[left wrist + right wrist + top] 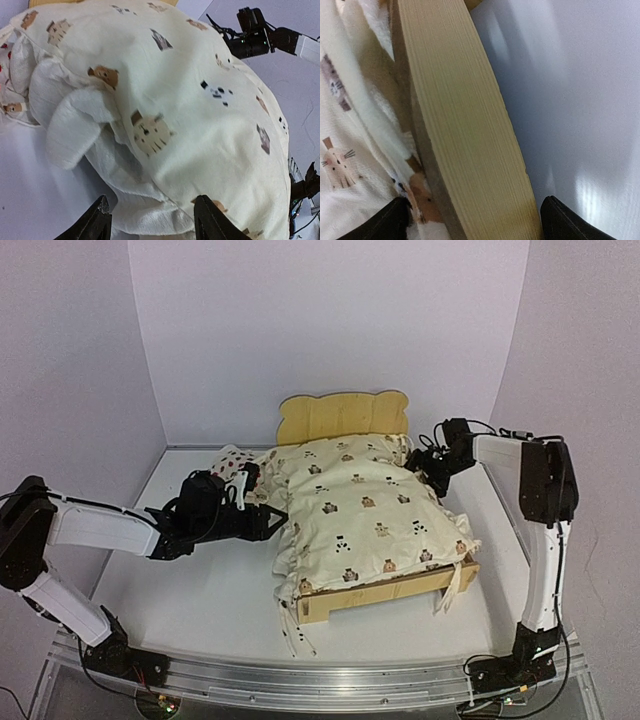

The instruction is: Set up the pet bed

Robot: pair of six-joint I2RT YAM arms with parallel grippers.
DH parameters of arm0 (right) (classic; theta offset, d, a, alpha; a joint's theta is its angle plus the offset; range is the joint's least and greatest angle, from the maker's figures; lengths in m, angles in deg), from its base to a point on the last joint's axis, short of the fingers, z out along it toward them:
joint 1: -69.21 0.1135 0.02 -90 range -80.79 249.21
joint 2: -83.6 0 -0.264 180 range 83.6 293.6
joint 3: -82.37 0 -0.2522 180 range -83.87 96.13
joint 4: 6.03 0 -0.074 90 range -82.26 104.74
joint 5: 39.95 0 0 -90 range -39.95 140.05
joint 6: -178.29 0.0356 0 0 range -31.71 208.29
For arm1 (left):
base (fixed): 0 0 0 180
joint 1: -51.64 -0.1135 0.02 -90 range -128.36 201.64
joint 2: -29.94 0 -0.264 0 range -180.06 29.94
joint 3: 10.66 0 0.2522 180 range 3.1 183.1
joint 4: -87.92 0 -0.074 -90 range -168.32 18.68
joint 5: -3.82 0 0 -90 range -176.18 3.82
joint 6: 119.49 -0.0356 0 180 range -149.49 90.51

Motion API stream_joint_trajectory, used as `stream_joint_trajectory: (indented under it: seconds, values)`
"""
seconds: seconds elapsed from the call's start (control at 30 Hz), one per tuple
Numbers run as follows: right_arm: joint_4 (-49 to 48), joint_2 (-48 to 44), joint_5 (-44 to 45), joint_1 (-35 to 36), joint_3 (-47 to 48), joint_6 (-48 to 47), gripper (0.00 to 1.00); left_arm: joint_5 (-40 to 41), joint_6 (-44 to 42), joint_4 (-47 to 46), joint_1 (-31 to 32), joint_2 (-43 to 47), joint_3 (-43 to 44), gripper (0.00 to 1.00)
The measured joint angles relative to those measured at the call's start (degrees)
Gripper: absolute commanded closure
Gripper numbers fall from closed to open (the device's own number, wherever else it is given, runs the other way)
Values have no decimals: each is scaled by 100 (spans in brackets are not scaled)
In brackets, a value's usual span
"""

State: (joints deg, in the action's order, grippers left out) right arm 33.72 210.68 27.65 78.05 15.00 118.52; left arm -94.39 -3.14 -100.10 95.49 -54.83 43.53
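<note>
At the centre of the overhead view the pet bed stands on the white desk, its scalloped headboard toward the top of the frame and its foot end angled toward the lower right. Over it lies a cream cover printed with small animals, puffed up and hiding the inside of the frame. Only the headboard, the foot board and a little of the right side show as bare wood. The cover's ruffle spills over the left side toward the desk, and thin ties hang off the lower left corner. Just left of the headboard a small white pillow with red marks rests against the cover's edge.

The left end effector reaches in from the left of the frame, low at the bed's left side. Its jaws stand apart, and in the left wrist view the ruffled hem lies just above the gap between the two dark fingers; whether they touch the cloth cannot be told. The right end effector sits at the upper right of the bed, near the headboard. It is spread wide and straddles the plywood side rail, one finger on the cover side, the other on the desk side, just beside the wood
</note>
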Motion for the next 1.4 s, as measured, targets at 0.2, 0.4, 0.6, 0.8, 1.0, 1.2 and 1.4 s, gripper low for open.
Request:
stream_joint_trajectory:
  seconds: [0.2,0.4,0.6,0.8,1.0,1.2,1.4]
  values:
    - [77,822,-30,534,1284,-47,7,157,413,284,181,558,-757,46]
    - [71,1504,-56,1076,2381,-23,5,350,800,542,383,824,-1093,48]
    - [-1,1606,86,1238,2564,-171,2,879,1108,684,718,863,-1196,49]
    - [262,960,525,1205,1711,-380,2,1349,1407,480,1315,561,-1102,49]
    - [745,3,984,955,761,-520,2,1784,1719,246,2005,-172,-550,48]
    - [1201,-1250,1634,475,-75,-713,2,1888,1875,-47,2487,-1126,285,48]
    - [1587,-2305,2883,247,-712,-839,2,1604,1917,-520,2677,-2013,1060,48]
